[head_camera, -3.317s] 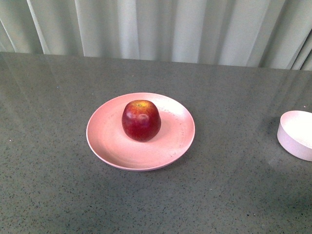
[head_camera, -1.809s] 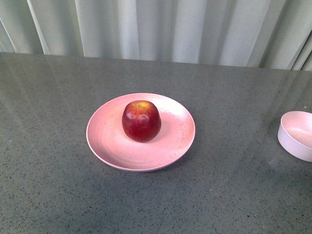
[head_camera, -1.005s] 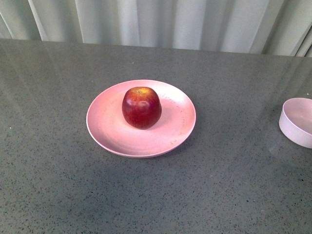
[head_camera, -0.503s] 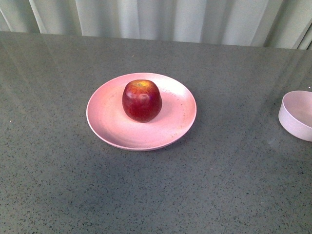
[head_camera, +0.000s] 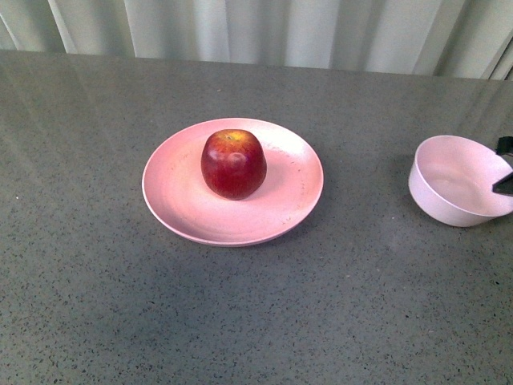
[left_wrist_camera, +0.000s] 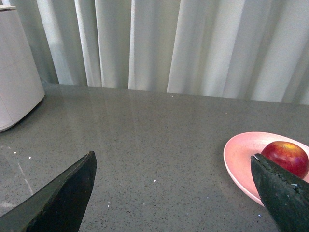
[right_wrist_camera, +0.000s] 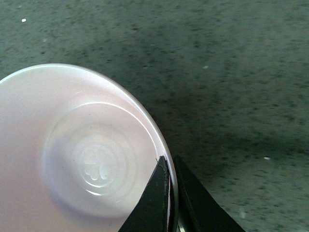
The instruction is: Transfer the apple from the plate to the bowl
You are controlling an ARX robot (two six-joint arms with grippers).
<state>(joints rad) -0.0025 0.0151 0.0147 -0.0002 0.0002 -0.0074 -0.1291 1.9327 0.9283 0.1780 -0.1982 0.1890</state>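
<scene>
1. In the middle of the front view, the round, glossy dark-red apple (head_camera: 233, 164) is sitting upright on the wide, shallow pink plate (head_camera: 180, 212), a little above the plate's centre. Toward the right edge, the small, deep, pale pink bowl (head_camera: 449, 196) is standing on the grey speckled tabletop (head_camera: 96, 305), well apart from the plate. Dark tips of the right gripper (head_camera: 504, 166) are showing at its rim.
2. In the left wrist view, the left gripper (left_wrist_camera: 172, 155) is hovering with its fingers spread wide and holding nothing. The plate and apple are lying at the lower right of the frame. A white rounded appliance (left_wrist_camera: 14, 77) is standing at the upper left, before a pale pleated curtain (left_wrist_camera: 193, 43).
3. In the right wrist view, the right gripper is pinching the bowl's rim, one finger inside and one outside. The bowl is empty.
4. The step in hand seems to be positioning the bowl, since the apple is not yet being touched. The next move is calling for open fingers to straddle the apple's widest part, close firmly on its slippery skin and lift it clear of the plate's rim.
</scene>
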